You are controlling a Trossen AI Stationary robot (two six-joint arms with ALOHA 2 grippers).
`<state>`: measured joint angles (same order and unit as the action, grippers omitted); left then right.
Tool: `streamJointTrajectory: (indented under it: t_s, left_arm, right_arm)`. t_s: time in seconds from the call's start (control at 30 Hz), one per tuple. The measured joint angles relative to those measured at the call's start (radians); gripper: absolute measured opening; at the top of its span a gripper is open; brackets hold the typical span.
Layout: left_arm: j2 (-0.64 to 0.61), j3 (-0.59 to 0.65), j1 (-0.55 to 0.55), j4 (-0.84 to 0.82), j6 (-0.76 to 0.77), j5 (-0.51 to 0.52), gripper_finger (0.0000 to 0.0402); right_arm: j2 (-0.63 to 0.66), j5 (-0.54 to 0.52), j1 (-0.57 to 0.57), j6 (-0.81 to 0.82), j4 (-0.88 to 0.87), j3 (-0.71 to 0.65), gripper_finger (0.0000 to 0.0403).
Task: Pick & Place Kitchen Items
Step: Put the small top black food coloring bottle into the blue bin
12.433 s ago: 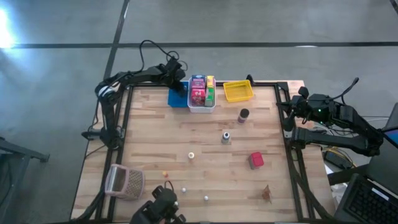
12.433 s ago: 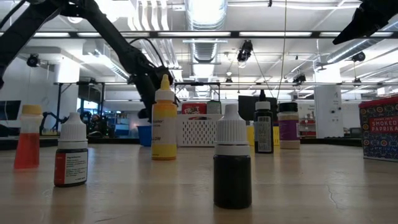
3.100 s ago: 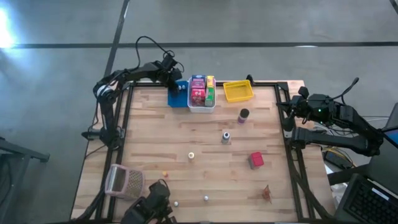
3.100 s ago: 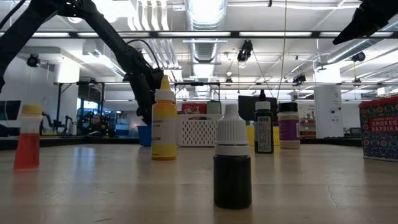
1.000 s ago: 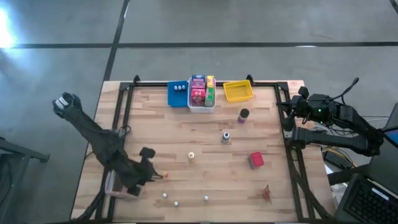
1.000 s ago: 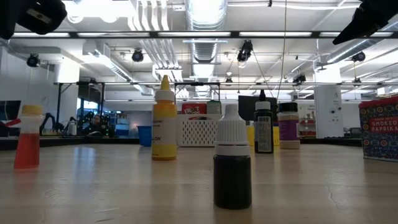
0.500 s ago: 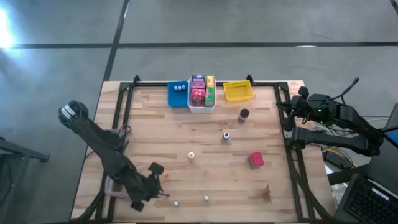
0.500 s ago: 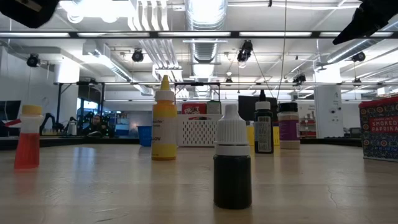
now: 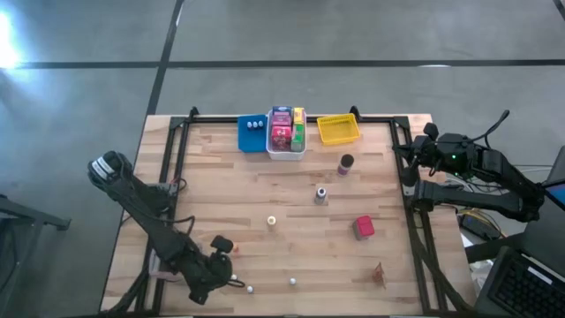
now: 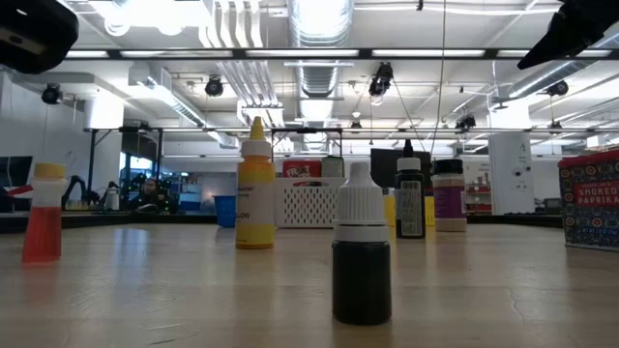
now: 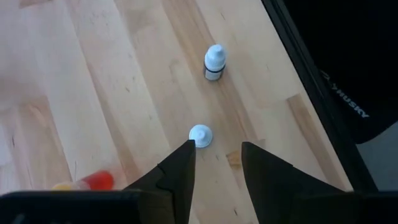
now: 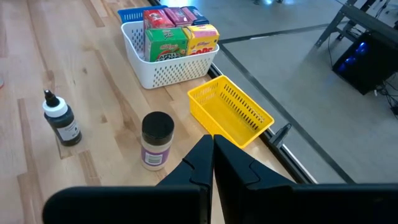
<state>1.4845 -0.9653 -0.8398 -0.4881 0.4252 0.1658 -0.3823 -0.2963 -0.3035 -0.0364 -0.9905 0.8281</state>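
My left gripper (image 9: 227, 276) hovers open over the table's near left part, and nothing is between its fingers (image 11: 217, 163). A white-capped little bottle (image 11: 200, 135) stands on the wood just past one fingertip, and I see no touch. A second small bottle (image 11: 214, 62) stands farther on, and an orange one (image 11: 93, 182) stands off to the side. Two small white items (image 9: 250, 288) (image 9: 292, 282) sit near the front edge. My right gripper (image 12: 212, 149) waits shut at the table's right edge (image 9: 408, 168).
A blue bin (image 9: 252, 134), a white bin of boxes (image 9: 285, 148) and a yellow bin (image 9: 338, 130) line the far edge. A dark jar (image 9: 345, 163), a grey bottle (image 9: 320, 195), a yellowish bottle (image 9: 272, 221) and a red box (image 9: 364, 228) stand mid-table. The pink mesh basket (image 9: 161, 258) lies under my left arm.
My left gripper has moved toward the table's near edge and a little to the right, rising slightly. It now stands over the small white bottles at the front left. Its fingers have stayed open.
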Motion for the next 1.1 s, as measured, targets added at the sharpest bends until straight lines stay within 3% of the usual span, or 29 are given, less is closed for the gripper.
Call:
streamJointTrajectory:
  t_s: [0.3, 0.63, 1.1]
  left_arm:
    - [0.003, 0.004, 0.014, 0.009, 0.002, 0.077, 0.0136]
    - [0.058, 0.002, 0.018, 0.02, 0.017, 0.044, 0.0182]
    - [0.124, 0.003, 0.025, 0.057, 0.041, 0.029, 0.0181]
  right_arm:
    - [0.0, 0.0, 0.0, 0.0, 0.0, 0.0, 0.0008]
    - [0.0, 0.0, 0.0, 0.002, 0.0, 0.0, 0.0008]
    - [0.0, 0.0, 0.0, 0.0, 0.0, 0.0, 0.0008]
